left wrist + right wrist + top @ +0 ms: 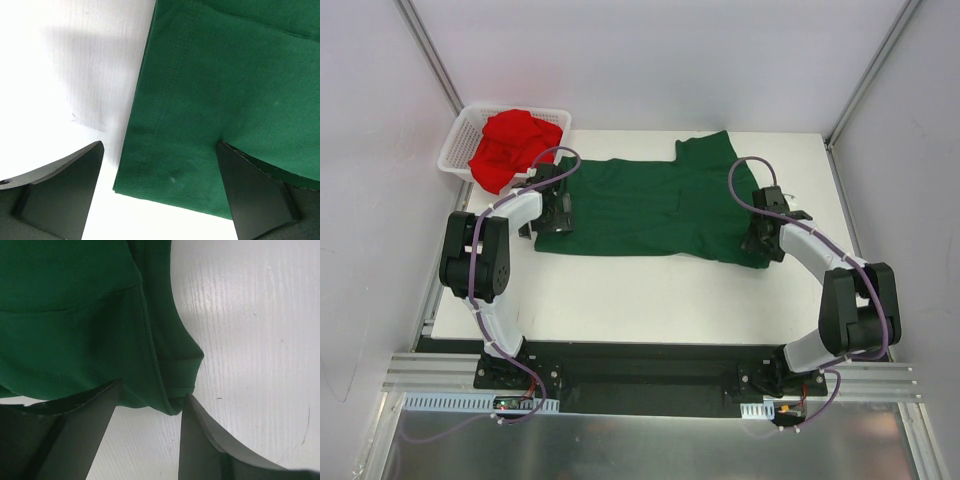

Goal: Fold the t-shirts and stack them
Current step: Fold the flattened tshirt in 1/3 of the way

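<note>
The dark green t-shirt (650,205) lies folded lengthwise across the middle of the white table (650,290). The bright red t-shirt (510,145) is a crumpled heap in the basket at the back left. My left gripper (557,215) is open at the green shirt's left hem. In the left wrist view the hem corner (150,175) lies between the spread fingers of the left gripper (159,147). My right gripper (760,240) is open at the shirt's near right corner. In the right wrist view that folded corner (170,385) sits between the fingers of the right gripper (152,390).
A white plastic mesh basket (455,152) stands at the back left corner, holding the red shirt. White enclosure walls with metal posts close in the sides and back. Bare table shows in front of the green shirt.
</note>
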### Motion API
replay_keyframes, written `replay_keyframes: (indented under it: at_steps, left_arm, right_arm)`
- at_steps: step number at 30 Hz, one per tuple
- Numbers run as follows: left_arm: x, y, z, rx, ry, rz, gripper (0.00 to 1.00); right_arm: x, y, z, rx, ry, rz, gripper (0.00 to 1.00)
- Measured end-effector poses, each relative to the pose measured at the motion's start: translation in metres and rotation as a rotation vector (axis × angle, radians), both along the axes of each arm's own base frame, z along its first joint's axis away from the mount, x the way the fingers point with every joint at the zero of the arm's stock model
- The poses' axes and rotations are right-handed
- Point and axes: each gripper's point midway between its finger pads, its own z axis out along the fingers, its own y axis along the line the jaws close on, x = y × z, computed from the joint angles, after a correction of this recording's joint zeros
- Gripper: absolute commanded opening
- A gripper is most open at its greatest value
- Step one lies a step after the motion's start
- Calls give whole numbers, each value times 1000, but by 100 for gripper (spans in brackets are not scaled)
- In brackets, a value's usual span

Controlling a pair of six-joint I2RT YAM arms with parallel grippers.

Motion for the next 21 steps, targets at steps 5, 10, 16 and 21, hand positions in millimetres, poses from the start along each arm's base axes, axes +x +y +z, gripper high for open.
replay_keyframes:
  at_steps: [5,10,16,21]
  left_arm:
    - [0,0,0,0,0,0,96]
    - [0,0,0,0,-1,0,96]
    - [0,0,0,0,0,0,96]
    - [0,0,0,0,-1,0,96]
  right_arm:
    - [3,3,-4,26,2,5,46]
    - [6,7,-4,46,-8,12,28]
    - [8,8,-5,59,-10,13,14]
    - [7,9,-6,67,-7,12,1]
